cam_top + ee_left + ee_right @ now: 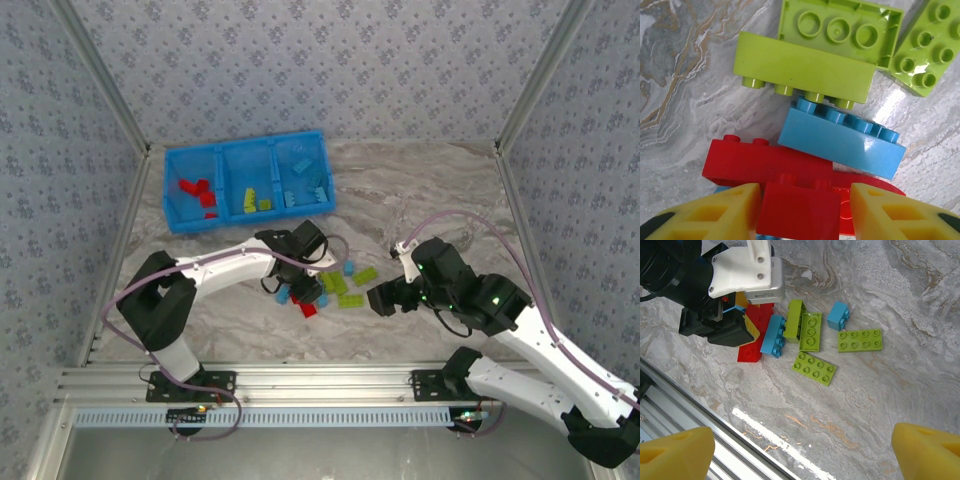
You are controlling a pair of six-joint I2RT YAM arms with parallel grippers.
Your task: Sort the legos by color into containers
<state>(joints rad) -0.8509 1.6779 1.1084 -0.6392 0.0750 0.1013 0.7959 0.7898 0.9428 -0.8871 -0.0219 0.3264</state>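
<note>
My left gripper (805, 200) is low over a heap of legos, its yellow fingers (725, 210) either side of a small red brick (797, 212). The left finger touches the brick; a thin gap shows at the right one. Behind lie a long red brick (755, 162), a light blue brick (840, 142) and lime bricks (805, 67). From above, the left gripper (302, 290) stands on this heap and my right gripper (380, 298) hovers just right of it. The right gripper (802, 450) is open wide and holds nothing. The blue bin (245, 145) holds red, lime and blue legos in its three compartments.
Flat lime plates (814, 368) (860, 340) and a small blue brick (838, 316) lie loose right of the heap. A metal rail (685, 400) runs along the near table edge. Patterned walls close the table on three sides; bare marble lies right of the bin.
</note>
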